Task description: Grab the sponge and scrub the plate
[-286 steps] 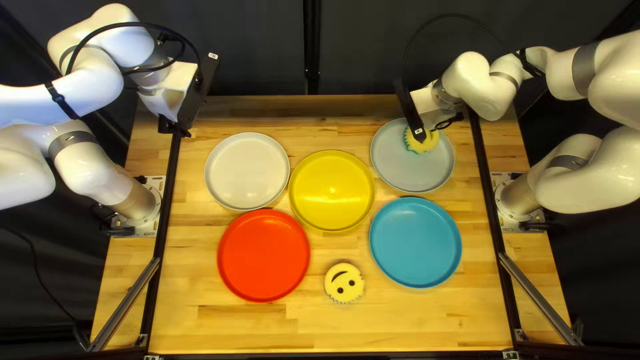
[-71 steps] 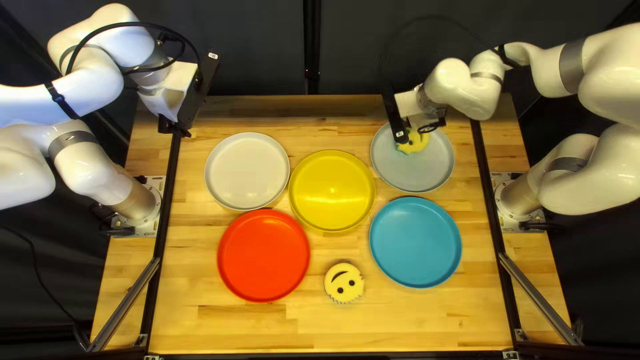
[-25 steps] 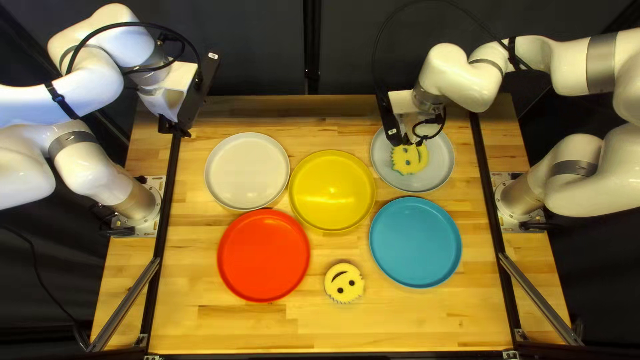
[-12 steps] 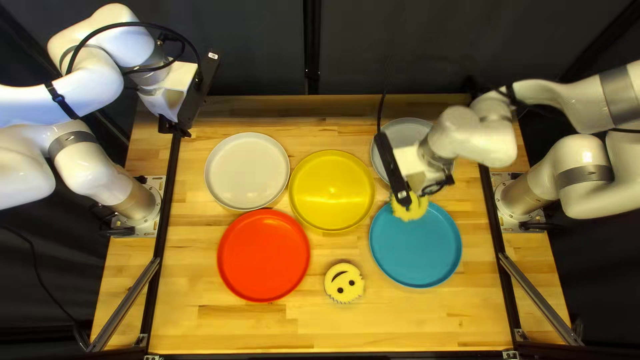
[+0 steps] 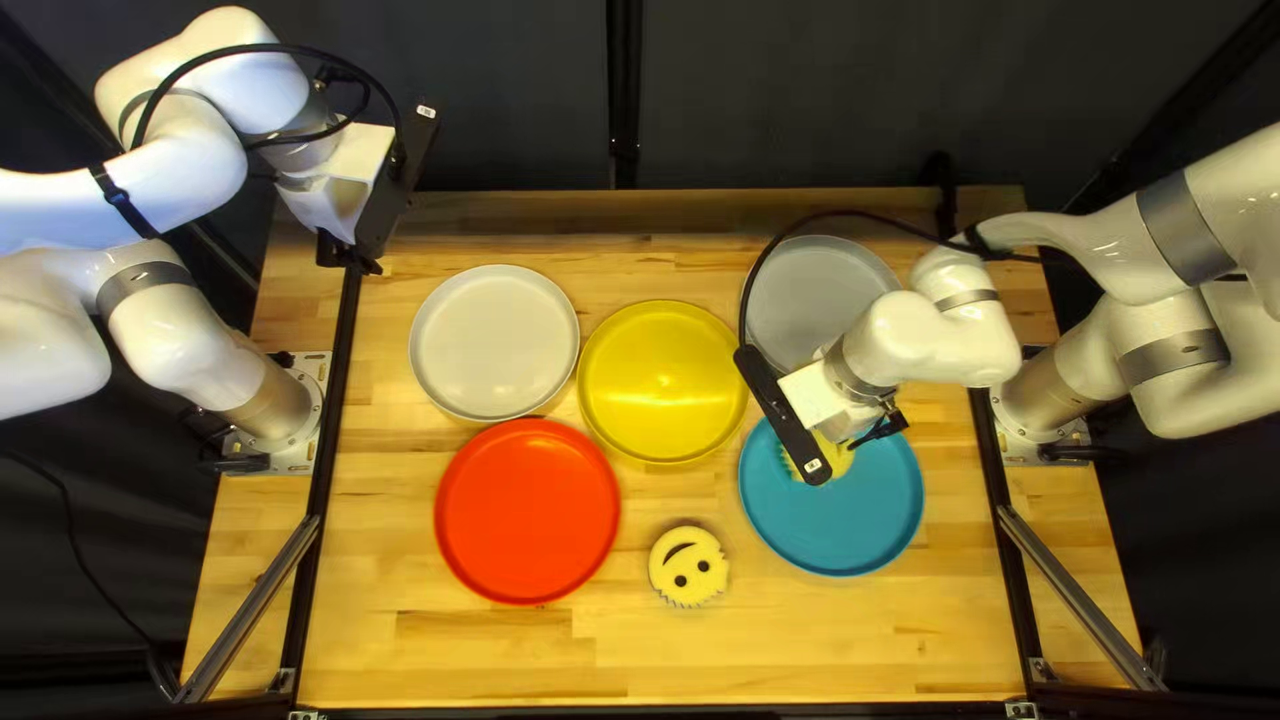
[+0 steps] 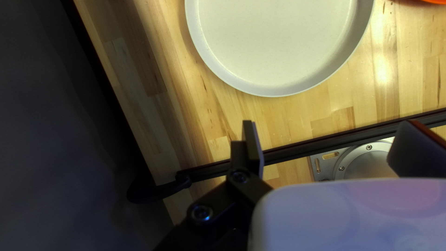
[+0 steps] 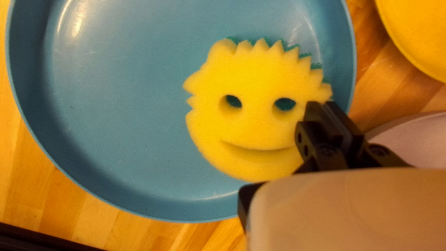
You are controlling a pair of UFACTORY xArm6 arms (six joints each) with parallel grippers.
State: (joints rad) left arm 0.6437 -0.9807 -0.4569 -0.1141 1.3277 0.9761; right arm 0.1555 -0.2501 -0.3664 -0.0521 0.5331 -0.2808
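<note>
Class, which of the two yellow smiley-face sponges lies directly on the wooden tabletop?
The sponge between the round red plate and round blue plate. Its twin is pinched in the right gripper, over the blue plate.

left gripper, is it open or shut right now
Open. The left gripper has its two fingers wide apart in its wrist view, with nothing gripped between them.

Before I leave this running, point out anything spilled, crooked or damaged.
Nothing looks spilled or crooked. The blue plate carries a few faint pale scuffs on its inside, probably ordinary wear.
</note>
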